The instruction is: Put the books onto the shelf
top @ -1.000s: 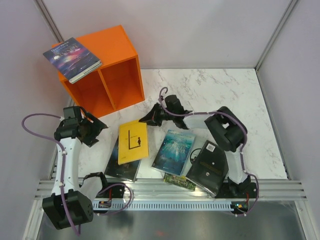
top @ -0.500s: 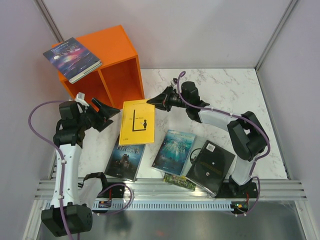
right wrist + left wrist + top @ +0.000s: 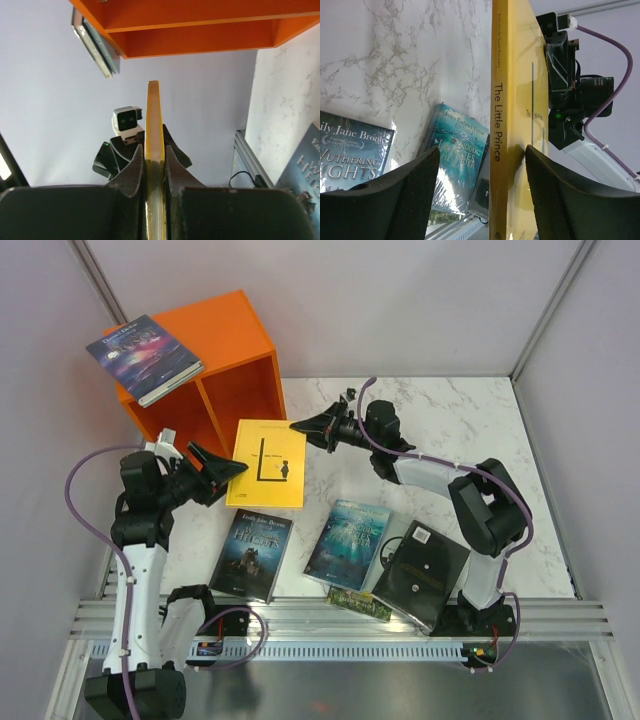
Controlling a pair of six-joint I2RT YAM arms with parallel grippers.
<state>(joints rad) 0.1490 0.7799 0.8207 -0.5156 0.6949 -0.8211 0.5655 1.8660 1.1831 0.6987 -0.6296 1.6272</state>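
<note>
Yellow book (image 3: 266, 464) now nearer shelf (image 3: 215, 325), tight between right fingers (image 3: 132, 172), left fingers (image 3: 410, 195) wide around it.

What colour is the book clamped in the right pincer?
The book is yellow with black spine lettering; clearest in the left wrist view.

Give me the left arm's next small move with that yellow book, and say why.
Probably close the left gripper on the yellow book. Its open jaws straddle the book's spine edge, while the right gripper is shut on the opposite edge, in front of the shelf. A second grip would likely steady the book before it goes in.
</note>
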